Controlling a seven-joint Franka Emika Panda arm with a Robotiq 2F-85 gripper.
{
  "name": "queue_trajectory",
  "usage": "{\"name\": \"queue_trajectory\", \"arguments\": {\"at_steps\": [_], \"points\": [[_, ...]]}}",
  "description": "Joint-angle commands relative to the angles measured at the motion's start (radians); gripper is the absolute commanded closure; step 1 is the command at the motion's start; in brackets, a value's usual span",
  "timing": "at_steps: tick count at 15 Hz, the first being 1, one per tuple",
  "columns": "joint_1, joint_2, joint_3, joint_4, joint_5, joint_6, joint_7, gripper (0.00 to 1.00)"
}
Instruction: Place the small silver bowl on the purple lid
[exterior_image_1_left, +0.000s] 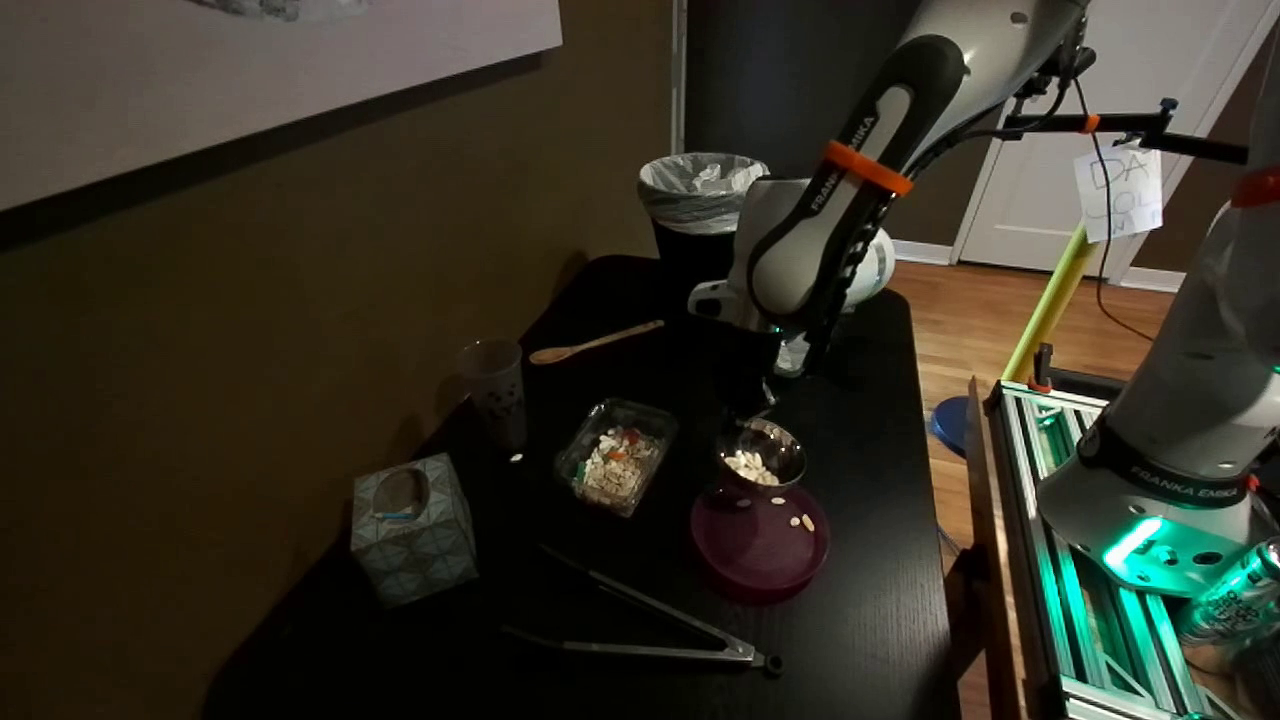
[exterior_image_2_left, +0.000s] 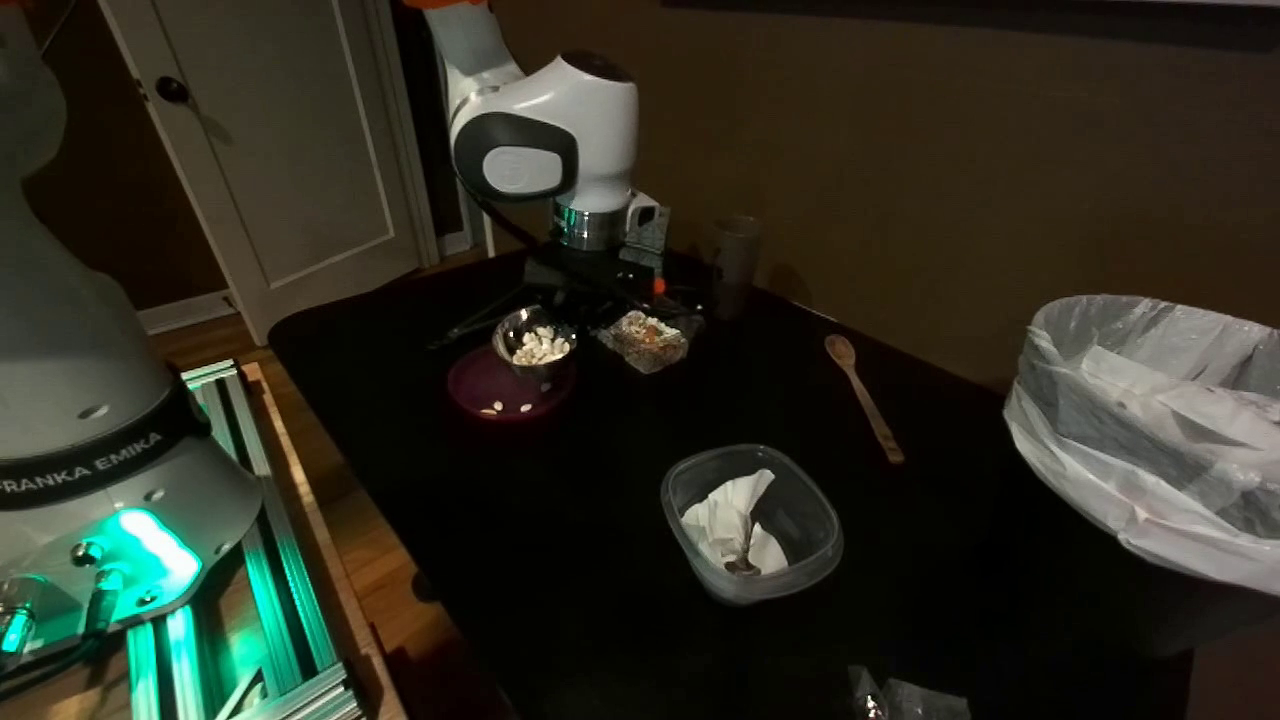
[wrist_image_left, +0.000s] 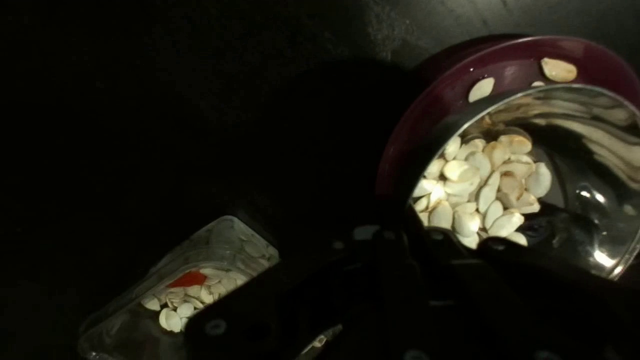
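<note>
Small silver bowl (exterior_image_1_left: 787, 452): hung over the purple lid (exterior_image_1_left: 755, 552), seemingly tilted, nearer the robot-side edge of the tabletop (exterior_image_1_left: 880, 620) than the wall-side edge. Held a load of pale seeds (wrist_image_left: 480, 187), heaped toward one side. Found the gripper (wrist_image_left: 425, 235) drawn nearly together and pinched on the bowl's rim, fingertips partly lost in shadow. Saw the lid lying flat beneath, near the robot-side edge, with a few loose seeds on top. Noted the clear box (exterior_image_1_left: 650, 418) of food between lid and wall-side edge, and the cup (exterior_image_1_left: 495, 385) and patterned box (exterior_image_1_left: 425, 550) along that edge. Made out the tongs (exterior_image_1_left: 650, 652) spread apart, toward the end away from the bin (exterior_image_1_left: 690, 218). Spotted the wooden spoon (exterior_image_2_left: 868, 405) by the wall-side edge and the plastic tub (exterior_image_2_left: 800, 530) with crumpled paper (exterior_image_2_left: 725, 515) farther in, both toward the bin's end. Located the bin itself off the tabletop, past the wall-side corner.
</note>
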Motion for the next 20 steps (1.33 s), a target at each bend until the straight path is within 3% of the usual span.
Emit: {"name": "queue_trajectory", "arguments": {"at_steps": [1, 6, 9, 10, 11, 16, 20], "points": [[0.028, 0.014, -0.018, 0.006, -0.037, -0.001, 0.042, 0.99], [0.156, 0.064, -0.079, 0.036, -0.257, -0.056, 0.261, 0.99], [0.168, 0.085, -0.053, 0.063, -0.308, -0.095, 0.325, 0.99], [0.173, 0.095, -0.055, 0.078, -0.323, -0.126, 0.343, 0.72], [0.17, 0.101, -0.05, 0.089, -0.327, -0.149, 0.345, 0.71], [0.147, 0.082, -0.049, 0.105, -0.323, -0.192, 0.313, 0.35], [0.092, -0.033, -0.073, 0.005, -0.268, -0.026, 0.33, 0.05]]}}
